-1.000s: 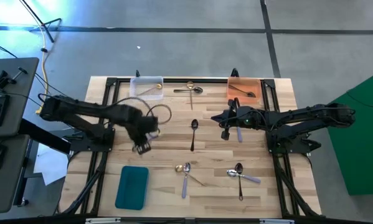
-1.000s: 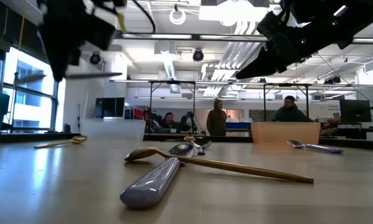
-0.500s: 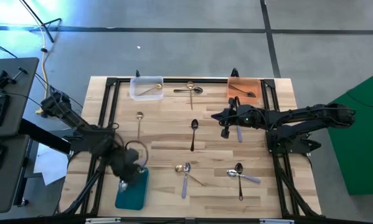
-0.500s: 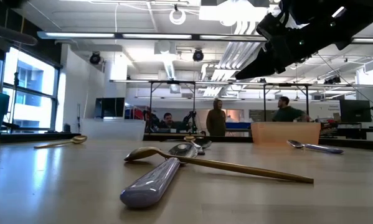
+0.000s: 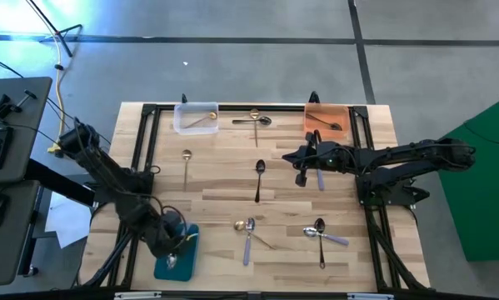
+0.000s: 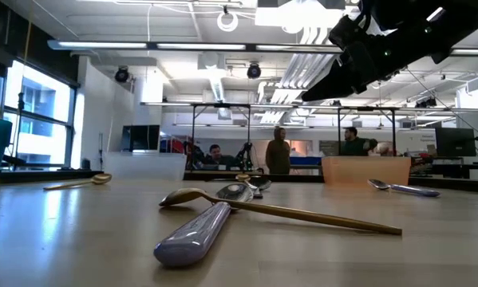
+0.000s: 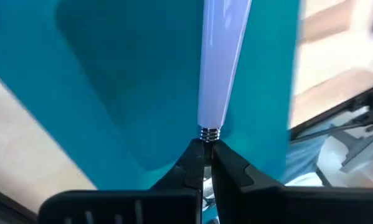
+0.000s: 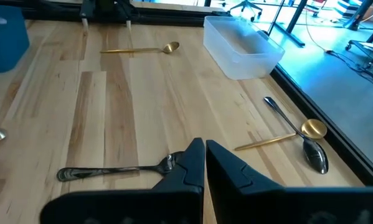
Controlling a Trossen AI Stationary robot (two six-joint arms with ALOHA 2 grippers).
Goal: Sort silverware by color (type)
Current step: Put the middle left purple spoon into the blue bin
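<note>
The left gripper (image 7: 204, 163) hangs over the teal tray (image 5: 162, 265) at the surface's near left corner, jaws clenched on a lilac-handled spoon (image 7: 220, 68). The right gripper (image 5: 300, 169) waits above mid-surface, jaws closed on nothing, near a black spoon (image 5: 259, 180).

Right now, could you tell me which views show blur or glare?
Low view: the lilac-handled spoon nearest the lens is soft, and ceiling lights glare on the tabletop. Left wrist view: the teal tray is smeared behind the lilac handle. Right wrist view: the room beyond the table is blown out.
</note>
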